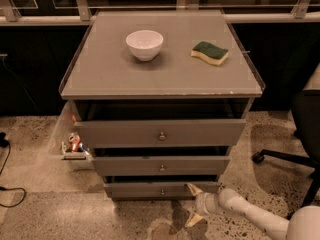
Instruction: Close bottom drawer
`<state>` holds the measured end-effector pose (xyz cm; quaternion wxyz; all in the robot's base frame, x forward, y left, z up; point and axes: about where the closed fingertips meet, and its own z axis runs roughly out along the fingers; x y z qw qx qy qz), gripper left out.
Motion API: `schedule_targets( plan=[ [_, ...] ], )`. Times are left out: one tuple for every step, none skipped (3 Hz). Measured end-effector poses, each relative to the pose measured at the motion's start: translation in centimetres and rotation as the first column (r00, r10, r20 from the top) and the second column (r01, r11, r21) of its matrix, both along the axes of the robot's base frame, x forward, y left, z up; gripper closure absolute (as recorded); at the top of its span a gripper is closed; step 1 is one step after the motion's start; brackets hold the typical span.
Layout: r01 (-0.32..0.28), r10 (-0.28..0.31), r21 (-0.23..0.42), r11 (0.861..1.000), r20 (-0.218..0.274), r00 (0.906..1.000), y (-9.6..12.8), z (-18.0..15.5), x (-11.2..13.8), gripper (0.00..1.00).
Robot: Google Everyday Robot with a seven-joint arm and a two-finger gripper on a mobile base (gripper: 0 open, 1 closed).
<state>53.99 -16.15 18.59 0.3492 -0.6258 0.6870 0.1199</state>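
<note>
The bottom drawer (pixel 150 189) is the lowest and narrowest grey front of the cabinet, with a small round knob (pixel 162 191) at its middle. It stands slightly out from the cabinet. My gripper (pixel 192 204) is low at the drawer's right end, on a white arm (pixel 250 214) coming from the lower right. Its two tan fingers are spread apart. The upper fingertip (pixel 192 188) touches the drawer front near its right end, and the lower one is near the floor. It holds nothing.
The middle drawer (pixel 161 165) and top drawer (pixel 160 132) also stand out from the cabinet. A white bowl (pixel 144 44) and a green-yellow sponge (pixel 210 52) lie on the cabinet top. A clear bin (pixel 72 145) sits left. An office chair base (pixel 285 156) stands right.
</note>
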Motion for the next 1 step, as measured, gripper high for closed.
schedule_targets(
  plan=[
    [0.000, 0.000, 0.000, 1.000, 0.000, 1.0000, 0.00, 0.00, 0.00, 0.00]
  ],
)
